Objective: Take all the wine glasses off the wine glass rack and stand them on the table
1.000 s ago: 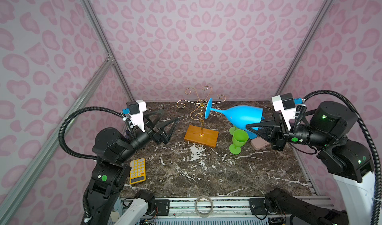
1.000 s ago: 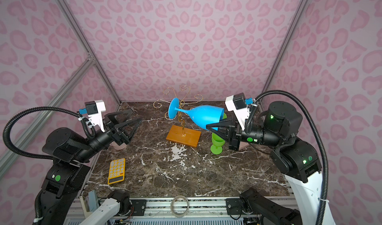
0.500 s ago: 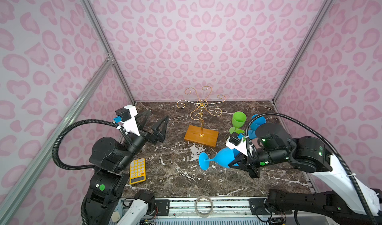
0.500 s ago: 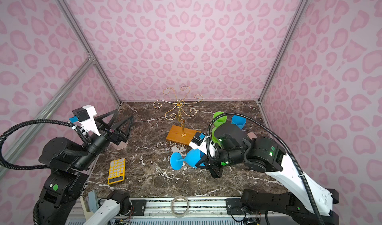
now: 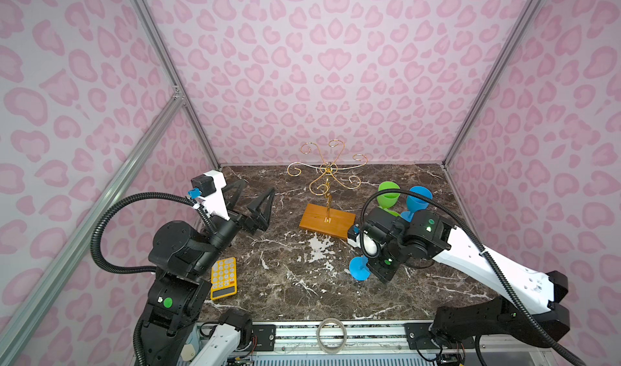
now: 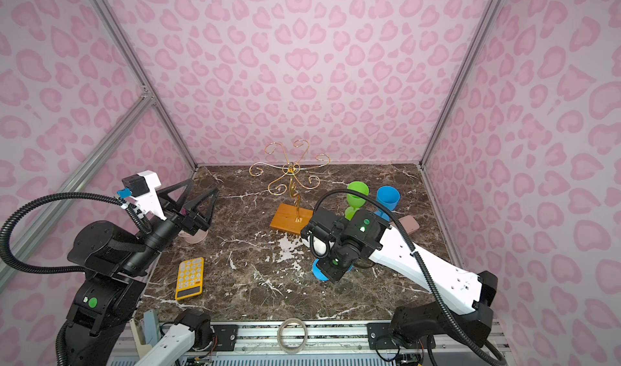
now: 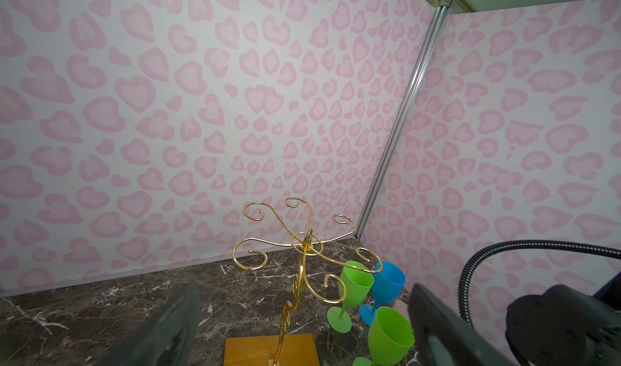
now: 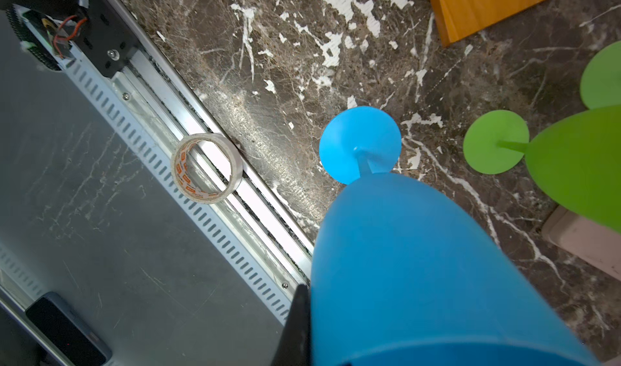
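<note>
One claw, the right claw (image 8: 307,300), is clenched on the bowl of the blue wine glass (image 8: 420,263), and the glass hangs tilted with its round foot low over the marble table (image 8: 268,119); whether the foot touches cannot be told. The glass is off the gold wire rack (image 5: 327,179), near the front right corner of its wooden base (image 5: 327,220), while a green glass (image 5: 388,196) and a second blue glass (image 5: 418,198) stand behind the right arm. The left claw (image 5: 258,186) hangs released, jaws spread wide, left of the rack, a yellow calculator (image 5: 223,278) lying nearer the front edge.
</note>
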You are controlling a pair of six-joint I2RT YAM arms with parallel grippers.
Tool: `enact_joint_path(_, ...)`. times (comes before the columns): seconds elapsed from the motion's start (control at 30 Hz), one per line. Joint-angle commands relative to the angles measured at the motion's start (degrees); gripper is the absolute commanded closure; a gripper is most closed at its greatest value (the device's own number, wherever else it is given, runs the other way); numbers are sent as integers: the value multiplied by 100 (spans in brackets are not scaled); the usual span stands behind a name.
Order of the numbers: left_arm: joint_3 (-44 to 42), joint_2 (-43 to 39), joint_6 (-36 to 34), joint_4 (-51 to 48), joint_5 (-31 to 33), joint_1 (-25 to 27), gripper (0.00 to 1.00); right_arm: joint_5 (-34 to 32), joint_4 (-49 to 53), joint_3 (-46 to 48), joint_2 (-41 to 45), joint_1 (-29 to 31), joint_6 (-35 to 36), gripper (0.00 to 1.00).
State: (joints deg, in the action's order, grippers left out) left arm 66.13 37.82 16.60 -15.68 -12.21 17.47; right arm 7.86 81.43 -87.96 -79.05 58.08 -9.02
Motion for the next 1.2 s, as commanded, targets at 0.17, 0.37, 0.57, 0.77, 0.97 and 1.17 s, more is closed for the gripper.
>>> enact_joint_path(0.17,-170,-144,-1,128,-73,-5,3,-583,427,-704,-1187,-495,322,100)
enact_joint_path(0.37,-162,-144,-25,109,-63,-5,3,-376,273,-810,-1849,-664,699,100)
enact_joint_path(0.57,-190,-128,-50,92,-28,-6,3,-218,-40,-754,-2079,-775,855,100)
enact_joint_path(0.77,-232,-126,-55,82,16,-2,3,-21,-254,-626,-2145,-936,965,100)
enact_joint_path(0.97,-236,-110,-78,80,52,-6,3,-141,-323,-534,-2293,-962,914,100)
enact_joint_path(1.17,-241,-91,-95,65,65,-6,3,-118,-400,-467,-2344,-962,904,95)
